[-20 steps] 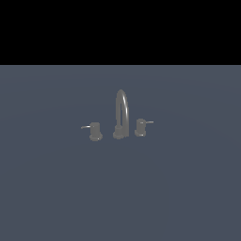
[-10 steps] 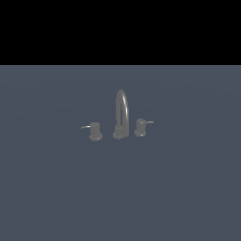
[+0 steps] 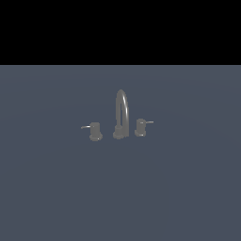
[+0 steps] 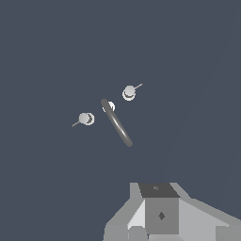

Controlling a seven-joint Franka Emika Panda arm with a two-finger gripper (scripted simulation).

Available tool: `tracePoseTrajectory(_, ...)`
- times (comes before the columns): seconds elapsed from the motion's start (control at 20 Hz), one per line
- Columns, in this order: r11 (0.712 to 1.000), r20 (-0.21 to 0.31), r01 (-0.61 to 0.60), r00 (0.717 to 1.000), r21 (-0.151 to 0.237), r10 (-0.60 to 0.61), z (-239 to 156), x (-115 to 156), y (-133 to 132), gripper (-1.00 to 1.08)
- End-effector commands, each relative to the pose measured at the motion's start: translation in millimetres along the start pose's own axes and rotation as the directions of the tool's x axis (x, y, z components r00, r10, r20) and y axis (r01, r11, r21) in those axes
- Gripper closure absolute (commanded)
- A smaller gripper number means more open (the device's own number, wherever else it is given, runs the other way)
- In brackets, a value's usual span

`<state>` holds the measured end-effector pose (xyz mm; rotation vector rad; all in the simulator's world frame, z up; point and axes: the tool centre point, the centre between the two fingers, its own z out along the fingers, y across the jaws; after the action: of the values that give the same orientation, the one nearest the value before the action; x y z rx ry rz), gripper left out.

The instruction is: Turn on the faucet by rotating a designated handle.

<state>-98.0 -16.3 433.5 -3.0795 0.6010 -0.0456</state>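
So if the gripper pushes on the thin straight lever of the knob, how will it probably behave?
The handle looks like stiff metal, so its lever should probably swing around the knob rather than bend. The lever is thin and smooth, so a finger may slip off it. The knob stands low on the grey surface beside the faucet, so tipping seems unlikely.

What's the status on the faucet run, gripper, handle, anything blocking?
Gripper high above the faucet, touching nothing; jaw state unclear. Handle with straight lever on exterior view's right, untouched. Nothing seen in the way.
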Motion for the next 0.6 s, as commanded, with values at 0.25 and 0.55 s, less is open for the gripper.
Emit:
tracePoseTrajectory(0.25,0.982,0.002,-0.190,0.982,-0.007,0.190,49,57,-6,1.08)
tracePoseTrajectory(0.55,0.942,0.003,-0.336,0.942,-0.011,0.336,96,97,-8,1.08)
